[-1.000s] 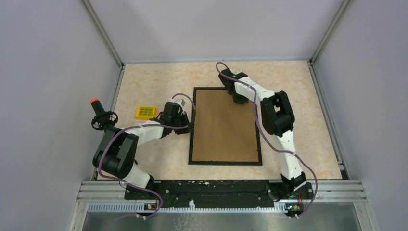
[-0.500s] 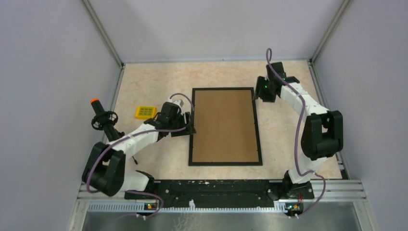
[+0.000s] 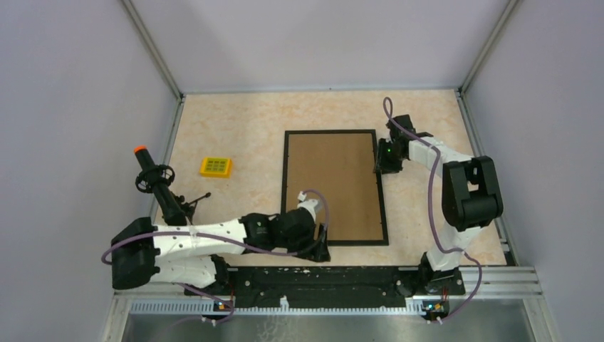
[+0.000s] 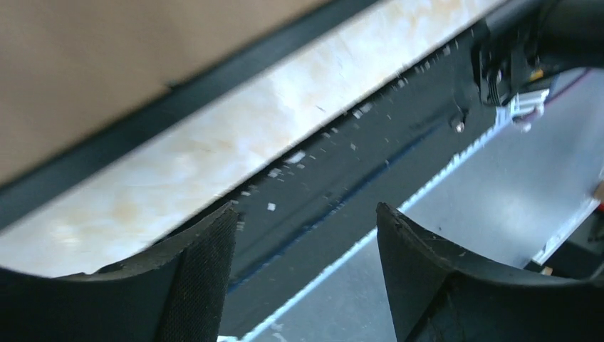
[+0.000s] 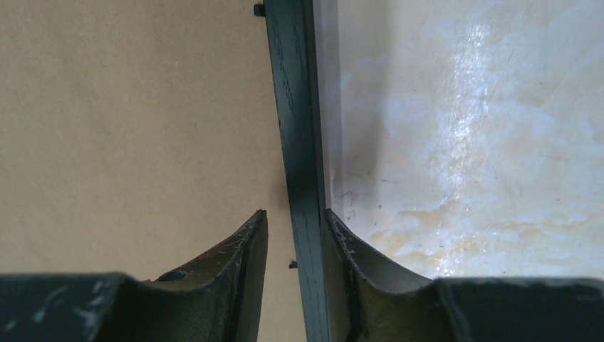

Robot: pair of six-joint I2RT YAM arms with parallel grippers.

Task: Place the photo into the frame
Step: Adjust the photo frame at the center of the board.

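Black-padded left gripper point(image 4: 305, 214): spread wide, nothing between, at near edge of table point(image 3: 235, 128), just beside near-left corner of frame point(image 3: 283, 185). Frame flat mid-table, brown cardboard sheet point(image 3: 331, 182) inside. Farther right, right gripper point(image 5: 294, 214): narrow, straddles frame's right rail, outer finger touching, not clamped.

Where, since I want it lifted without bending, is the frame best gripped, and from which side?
Probably pinch one thin long rail of the frame, coming straight down from above, one finger on the cardboard sheet inside, one on the table outside. It lies flat, so only the narrow rail fits between fingers; the right gripper straddles the right rail this way.
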